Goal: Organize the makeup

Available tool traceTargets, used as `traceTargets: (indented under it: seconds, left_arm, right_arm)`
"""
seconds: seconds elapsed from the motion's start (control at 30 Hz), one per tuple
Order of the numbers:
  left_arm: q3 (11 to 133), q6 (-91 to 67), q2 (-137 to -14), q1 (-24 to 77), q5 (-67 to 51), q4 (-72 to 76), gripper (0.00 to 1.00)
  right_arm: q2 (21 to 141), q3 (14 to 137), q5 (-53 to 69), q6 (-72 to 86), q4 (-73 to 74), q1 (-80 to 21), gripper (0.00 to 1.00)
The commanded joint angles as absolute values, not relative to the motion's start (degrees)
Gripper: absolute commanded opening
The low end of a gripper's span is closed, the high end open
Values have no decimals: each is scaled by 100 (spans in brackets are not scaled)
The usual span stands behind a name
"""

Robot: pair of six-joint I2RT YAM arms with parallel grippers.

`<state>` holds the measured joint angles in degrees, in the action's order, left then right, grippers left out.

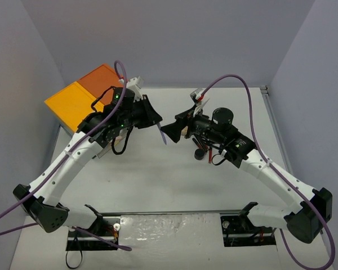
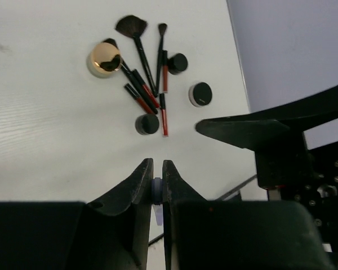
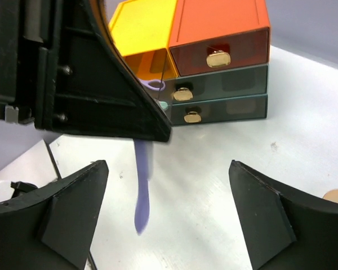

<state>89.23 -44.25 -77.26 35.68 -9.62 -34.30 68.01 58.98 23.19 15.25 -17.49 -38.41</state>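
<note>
My left gripper (image 2: 156, 164) is shut on the slim lavender tool (image 2: 156, 190), and a thin slice of it shows between the jaws. The tool's handle (image 3: 141, 194) hangs below the left gripper's black finger (image 3: 101, 84), above the table. My right gripper (image 3: 168, 169) stands open around that handle without touching it. From above, the left gripper (image 1: 158, 122) and right gripper (image 1: 170, 131) meet mid-table at the tool (image 1: 164, 135). The other makeup lies on the table: a gold-lidded jar (image 2: 104, 59), brushes (image 2: 136, 35), red pencils (image 2: 164, 107) and black compacts (image 2: 201, 94).
The drawer cabinet (image 3: 225, 84), with its orange and yellow top (image 1: 84, 95), stands at the table's back left against the wall. Its drawers have gold handles (image 3: 218, 58). Grey walls close in the left, back and right sides.
</note>
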Motion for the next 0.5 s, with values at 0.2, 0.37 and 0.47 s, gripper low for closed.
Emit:
traceTargets:
  seconds: [0.2, 0.37, 0.47]
  left_arm:
    - [9194, -3077, -6840, 1264, -659, -4275, 0]
    - [8892, -3007, -6728, 448, -691, -4059, 0]
    - [8639, -2980, -6834, 92, -837, -3688, 0]
  right_arm:
    - [5876, 5851, 1577, 1389, -1302, -3876, 100]
    - [5541, 5692, 1396, 1368, -1084, -3876, 100]
    - [5355, 5550, 1347, 1365, -987, -3876, 100]
